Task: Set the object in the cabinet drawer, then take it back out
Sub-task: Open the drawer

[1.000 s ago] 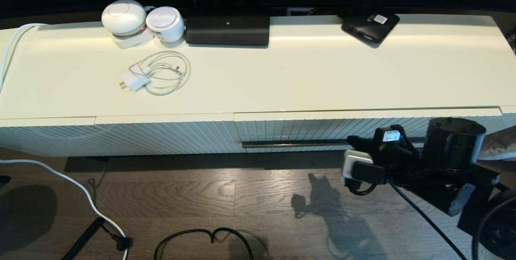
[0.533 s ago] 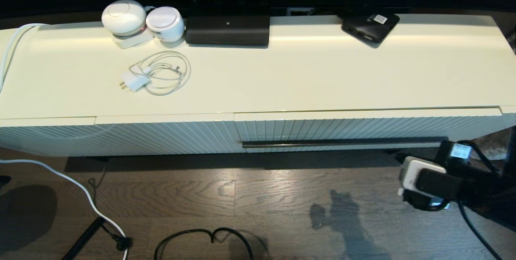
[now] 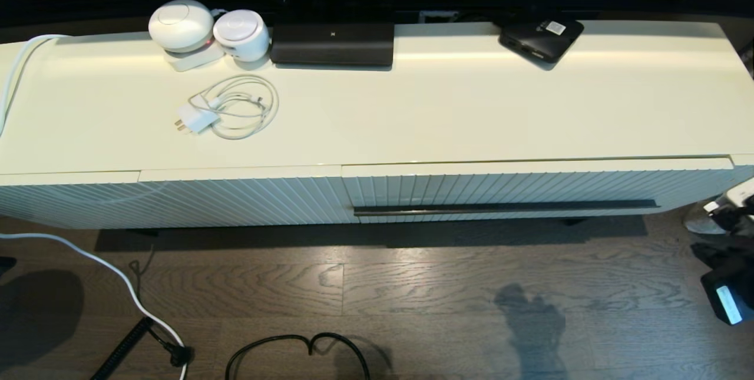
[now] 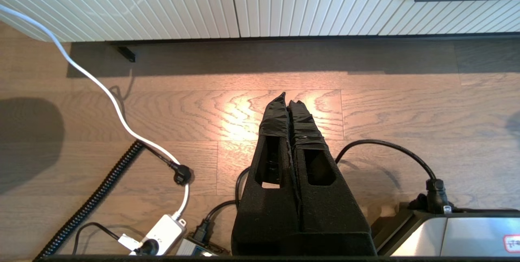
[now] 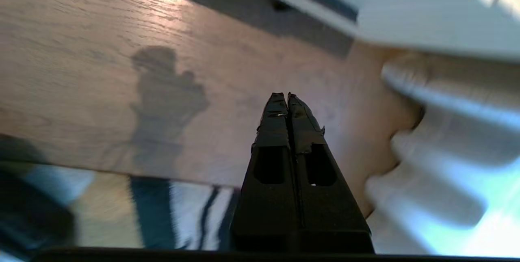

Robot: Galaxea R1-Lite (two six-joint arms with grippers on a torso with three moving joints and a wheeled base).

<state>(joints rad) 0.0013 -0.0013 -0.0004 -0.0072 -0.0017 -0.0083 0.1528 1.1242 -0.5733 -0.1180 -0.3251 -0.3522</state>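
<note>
Both grippers look alike: the left gripper and the right gripper each have two long matte black fingers that taper to a narrow tip. Crinkled black tape wraps the fingers near the tips. Behind the tape each finger has a rectangular cut-out window. Further back the fingers widen into a broad black base.

Head cam sits high, looks forward and down over the whole counter, the ribbed drawer front and the wood floor. Left wrist cam hangs low behind its tool, facing floor and cabinet base. Right wrist cam is tilted, well above the floor, behind its tool. All three share floor and ribbed front.
</note>
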